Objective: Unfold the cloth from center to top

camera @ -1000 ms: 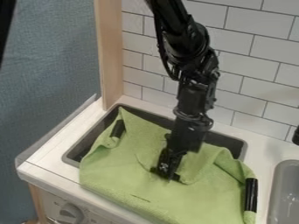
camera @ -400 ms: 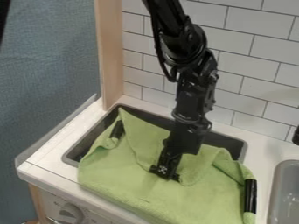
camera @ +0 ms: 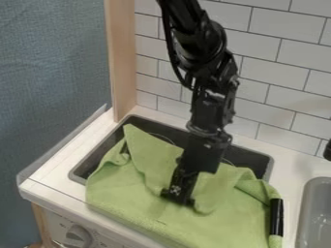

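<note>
The black gripper hangs down over the middle of the green cloth, its lower end against the cloth's folded flap. The cloth lies across the sink basin and drapes over the counter's front edge. Its flap has a raised pointed corner at the upper left, and the part right of the gripper hangs in a rounded fold. The gripper hides the cloth directly behind it, and how it meets the fabric cannot be made out.
The dark sink basin shows around the cloth's back and left. A black handle stands out at the cloth's right edge. Tiled wall behind, wooden post at the back left, grey basin at far right.
The gripper has hardly moved. The cloth's upper left corner has dropped and moved left, the flap has shifted with it, and more of the basin shows behind.
</note>
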Controlling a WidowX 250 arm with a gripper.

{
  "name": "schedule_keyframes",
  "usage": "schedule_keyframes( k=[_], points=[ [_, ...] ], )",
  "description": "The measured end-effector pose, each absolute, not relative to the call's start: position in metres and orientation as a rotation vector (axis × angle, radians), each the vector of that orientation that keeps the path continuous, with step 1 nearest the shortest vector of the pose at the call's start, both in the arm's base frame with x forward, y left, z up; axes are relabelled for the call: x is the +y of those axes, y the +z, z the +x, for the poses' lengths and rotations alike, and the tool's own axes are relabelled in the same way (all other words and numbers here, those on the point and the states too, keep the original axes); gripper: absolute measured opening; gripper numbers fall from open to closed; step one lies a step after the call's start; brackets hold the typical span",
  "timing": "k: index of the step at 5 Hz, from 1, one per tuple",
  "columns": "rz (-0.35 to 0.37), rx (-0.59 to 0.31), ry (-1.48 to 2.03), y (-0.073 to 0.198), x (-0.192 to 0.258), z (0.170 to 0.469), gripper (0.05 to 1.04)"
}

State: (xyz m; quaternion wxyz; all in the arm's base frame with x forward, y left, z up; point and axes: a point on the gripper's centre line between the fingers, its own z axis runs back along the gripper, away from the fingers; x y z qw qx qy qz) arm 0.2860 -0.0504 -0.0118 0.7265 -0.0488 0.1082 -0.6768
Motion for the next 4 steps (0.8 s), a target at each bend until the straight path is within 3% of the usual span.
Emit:
schedule_keyframes(
  k=[2, 4],
  points=[
    [-0.084, 0.204, -1.502, 0.008, -0.051, 0.297, 0.054],
    [0.008, 0.106, -1.506, 0.036, -0.055, 0.337, 0.054]
  ],
)
